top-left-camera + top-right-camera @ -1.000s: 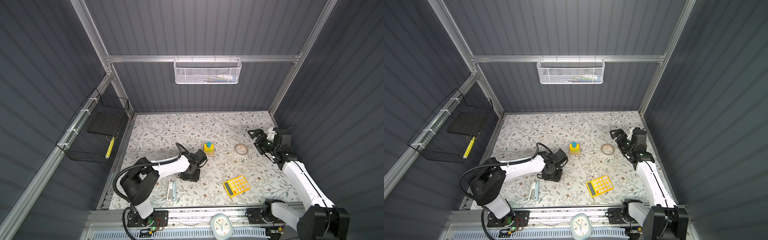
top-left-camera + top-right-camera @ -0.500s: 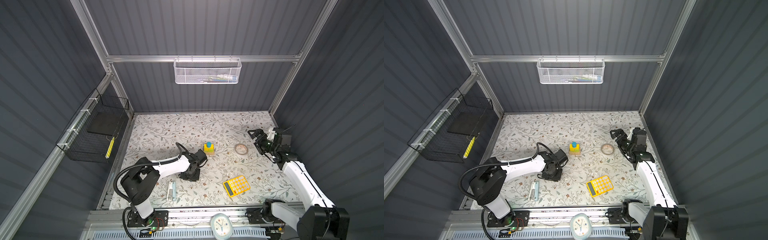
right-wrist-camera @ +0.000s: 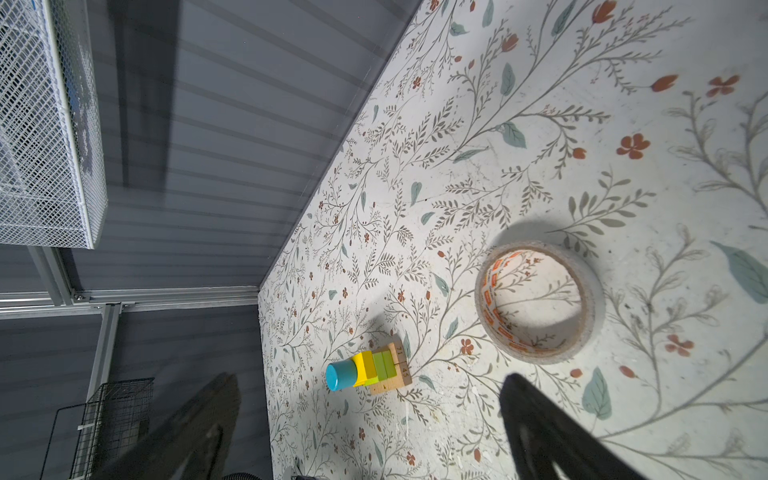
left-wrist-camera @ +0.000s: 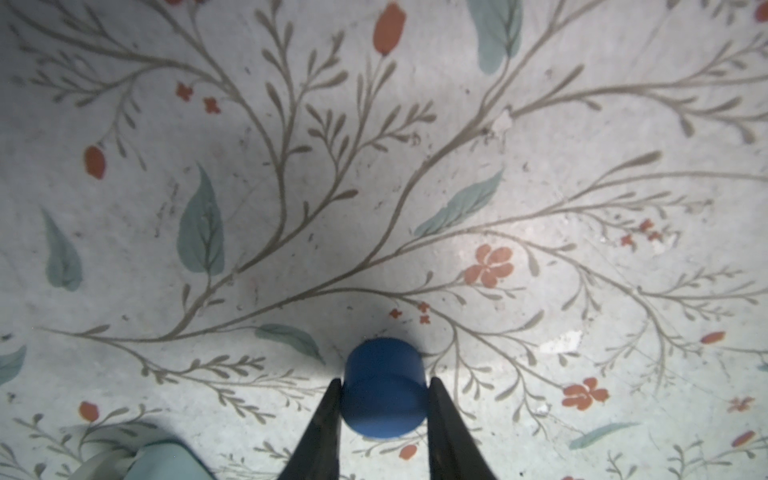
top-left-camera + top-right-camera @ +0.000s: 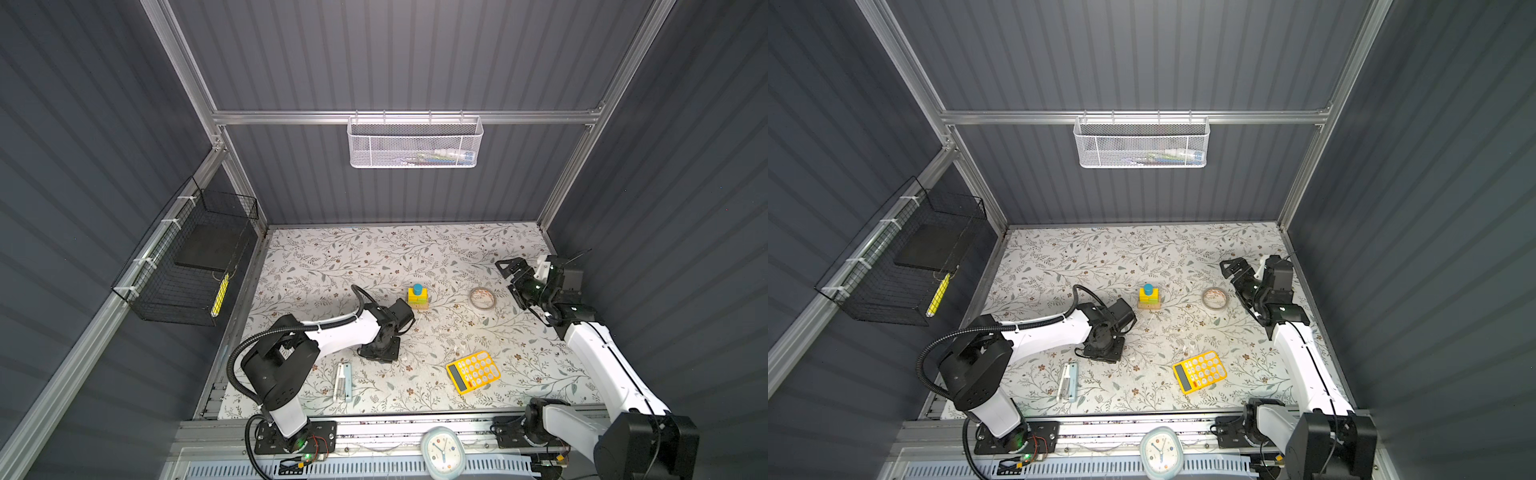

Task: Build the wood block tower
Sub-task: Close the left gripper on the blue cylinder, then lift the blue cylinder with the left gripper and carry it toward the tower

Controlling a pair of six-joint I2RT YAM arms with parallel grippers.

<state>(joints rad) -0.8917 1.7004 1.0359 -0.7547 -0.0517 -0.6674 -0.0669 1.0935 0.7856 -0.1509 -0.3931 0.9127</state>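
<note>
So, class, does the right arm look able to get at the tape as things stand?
Probably yes. The right pincer is open and hangs close to the tape, with only bare table between them.

The block tower (image 5: 417, 297) is set near the middle of the bench (image 5: 374, 257), and a top cylinder (image 5: 417, 289) is stacked on it. The tape roll (image 5: 482, 298) is placed to the tower's right, apart from it. The right tool (image 5: 512, 269) is held spread wide just right of and behind the roll. The left tool (image 4: 383, 388) is pointed down in front and left of the tower, clasped around a loose cylinder (image 4: 384, 365). The calculator (image 5: 473, 371) is laid nearer the front, right of that tool.
</note>
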